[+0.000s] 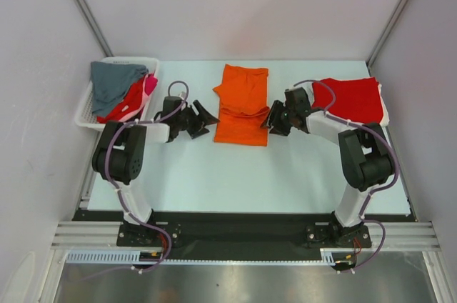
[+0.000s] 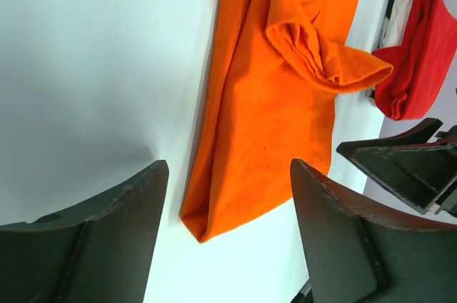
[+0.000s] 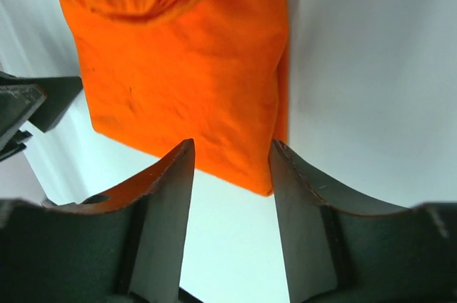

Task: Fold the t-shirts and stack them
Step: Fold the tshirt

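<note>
A bright orange t-shirt point(image 1: 241, 105) lies folded in the middle of the table, with a loose fold bunched across its middle point(image 2: 321, 53). My left gripper point(image 1: 203, 118) is just left of its near corner, open and empty point(image 2: 228, 167). On the shirt's right side my right gripper point(image 1: 271, 118) is also open, its fingers framing the near right corner point(image 3: 232, 144) without touching it. A folded red t-shirt point(image 1: 351, 98) lies at the back right. Grey point(image 1: 114, 78) and red and pink t-shirts point(image 1: 132, 99) sit heaped in the basket.
The white mesh basket point(image 1: 84, 118) stands at the back left against the wall. White walls close in the table on three sides. In the left wrist view the right gripper's fingers point(image 2: 400, 164) show beyond the orange shirt.
</note>
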`<state>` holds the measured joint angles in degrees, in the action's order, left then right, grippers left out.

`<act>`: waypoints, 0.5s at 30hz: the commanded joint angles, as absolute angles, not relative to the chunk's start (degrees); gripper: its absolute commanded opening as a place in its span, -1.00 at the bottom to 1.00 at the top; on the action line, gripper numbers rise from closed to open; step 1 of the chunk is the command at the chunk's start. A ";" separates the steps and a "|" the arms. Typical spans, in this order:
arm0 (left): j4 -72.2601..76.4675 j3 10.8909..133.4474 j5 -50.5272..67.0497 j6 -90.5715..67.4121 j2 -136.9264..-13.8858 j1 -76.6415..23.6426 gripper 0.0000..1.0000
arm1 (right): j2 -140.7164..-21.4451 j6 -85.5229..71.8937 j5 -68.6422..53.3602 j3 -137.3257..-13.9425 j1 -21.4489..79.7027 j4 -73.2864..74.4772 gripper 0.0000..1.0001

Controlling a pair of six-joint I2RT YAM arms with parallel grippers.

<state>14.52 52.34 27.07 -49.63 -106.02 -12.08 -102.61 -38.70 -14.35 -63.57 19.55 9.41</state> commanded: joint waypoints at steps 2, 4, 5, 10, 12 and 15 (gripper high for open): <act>18.02 49.93 26.54 -47.46 -102.22 -11.87 0.40 | -102.56 -37.27 -13.10 -63.28 21.80 8.34 0.00; 18.11 49.13 26.11 -47.20 -102.04 -12.13 0.36 | -102.66 -37.27 -11.26 -62.58 22.67 8.88 -0.01; 18.19 48.26 25.93 -47.11 -101.95 -12.48 0.34 | -102.74 -37.44 -10.99 -62.23 22.94 8.70 -0.01; 18.46 47.29 24.79 -46.67 -102.39 -14.23 0.29 | -103.18 -36.74 -7.75 -62.40 24.69 9.93 -0.09; 18.46 47.55 23.82 -46.41 -102.57 -15.38 0.25 | -103.01 -36.65 -5.90 -62.49 25.13 11.42 -0.08; 18.37 47.99 23.38 -46.14 -103.18 -16.17 0.17 | -102.05 -36.39 -3.26 -61.53 25.49 11.60 -0.03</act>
<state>16.97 47.79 24.82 -48.27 -104.36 -15.03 -102.69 -37.50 -7.57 -62.26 24.93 10.52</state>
